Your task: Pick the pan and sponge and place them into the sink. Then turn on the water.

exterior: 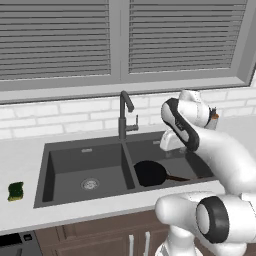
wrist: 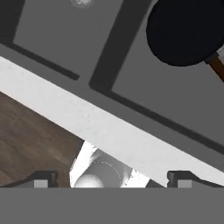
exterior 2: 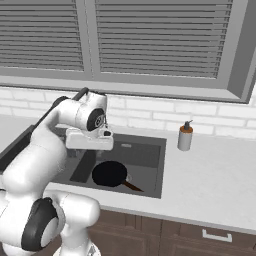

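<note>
So far I see the pan in the sink's right basin, jaws wide open and empty, sponge on the desk, faucet dry.

The arm hides part of the sink. The pan is cut off at the picture's edge.
</note>
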